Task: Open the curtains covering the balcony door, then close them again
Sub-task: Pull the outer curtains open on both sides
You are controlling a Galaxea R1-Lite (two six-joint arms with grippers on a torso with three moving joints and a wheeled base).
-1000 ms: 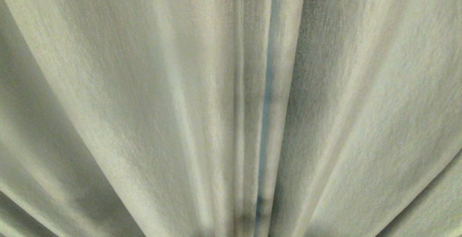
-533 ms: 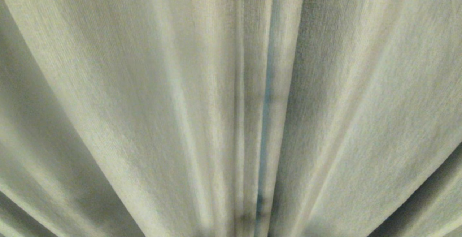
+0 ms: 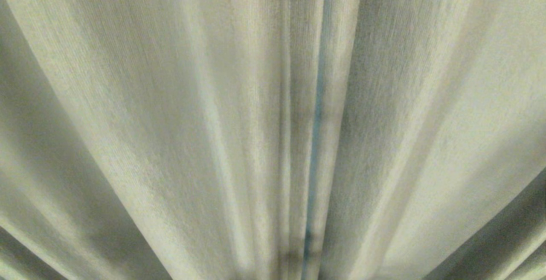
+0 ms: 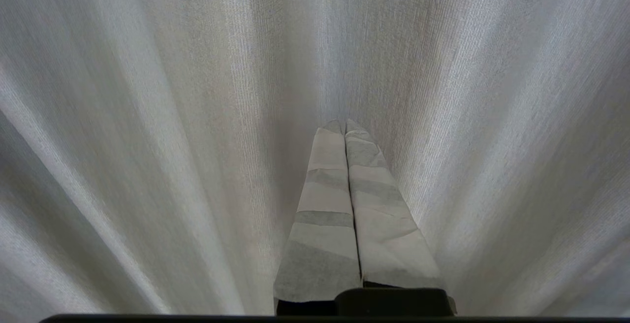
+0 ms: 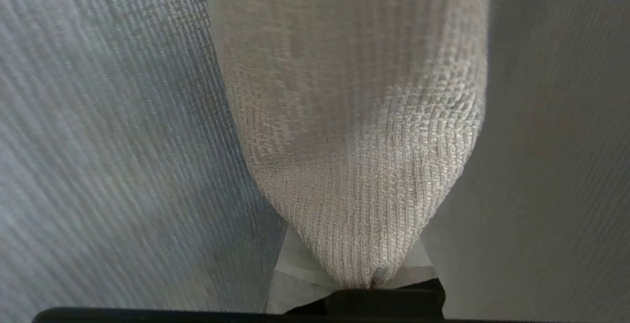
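- The curtains fill your whole head view: heavy beige-grey woven folds hanging edge to edge, with only a thin bluish slit showing where two edges meet near the middle.
- The balcony door is not visible in any view. Treat it as hidden behind the fabric; you cannot confirm its position from here.
- Neither arm appears in your head view, so read each tool from its wrist view.
- The left tool points at the fabric with its two wrapped fingers pressed flat together and nothing between them. It is closed and empty; whether its tips touch the cloth cannot be told.
- The right tool sits at the base of a bulging fold of coarse woven fabric. The fold narrows to a point just where the fingers meet, so judge the tool as closed on a pinch of curtain. Its fingers are mostly covered by that fold.
- Progress, as a judgement: the door is fully covered. The pictures alone do not tell you whether this is the start, before opening, or the end, after closing.
- With the right tool gripping a fold, read this as a pull in hand. At least one draw of the fabric remains before you release.
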